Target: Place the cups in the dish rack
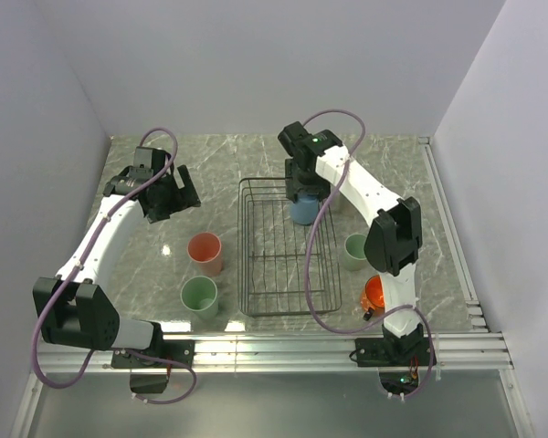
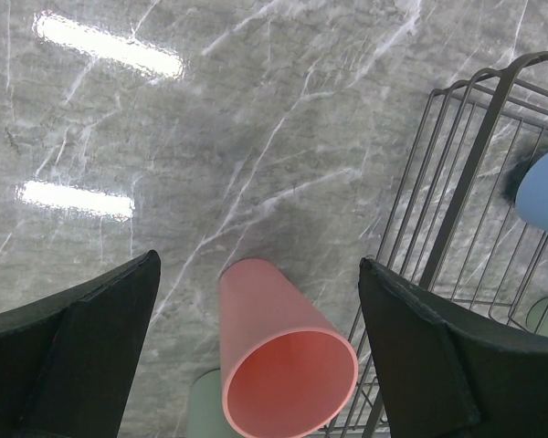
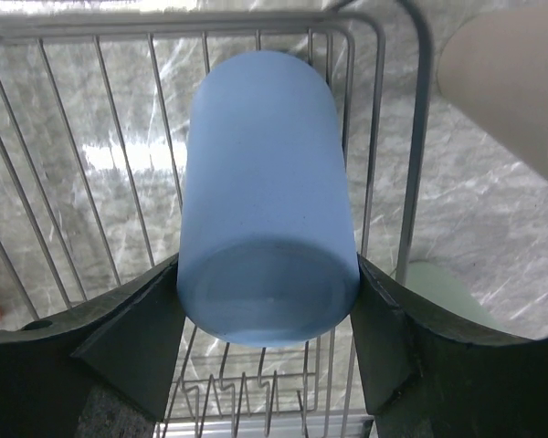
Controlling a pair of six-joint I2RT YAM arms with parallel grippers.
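Right pincer (image 3: 267,306) is clamped on the blue cup (image 3: 265,182), one jaw on each side. The cup's closed base faces the wrist camera, so its mouth seems to point down. The left pincer (image 1: 172,199) hangs with its jaws wide apart and nothing in them, above the far left part of the tabletop (image 1: 256,155).

The dish rack (image 1: 274,274) sits mid-tabletop, and the blue cup is at its far end, inside the rim. Whether it rests on the wires I cannot tell. No other cup shows in the rack.

Left of the rack, the salmon-pink cup (image 1: 205,253) and the pale green tumbler (image 1: 199,297) stand mouth up, the tumbler closer to the near edge. A beige cup (image 3: 502,82) shows clearly only in the right wrist view, just outside the rack's rim. Right of the rack are the shorter green cup (image 1: 354,251) and the orange mug (image 1: 374,294).

The step in hand looks like setting down the first cup. Next the cup should probably be lowered onto the grid. Then the jaws part and lift straight up, so it does not tip.
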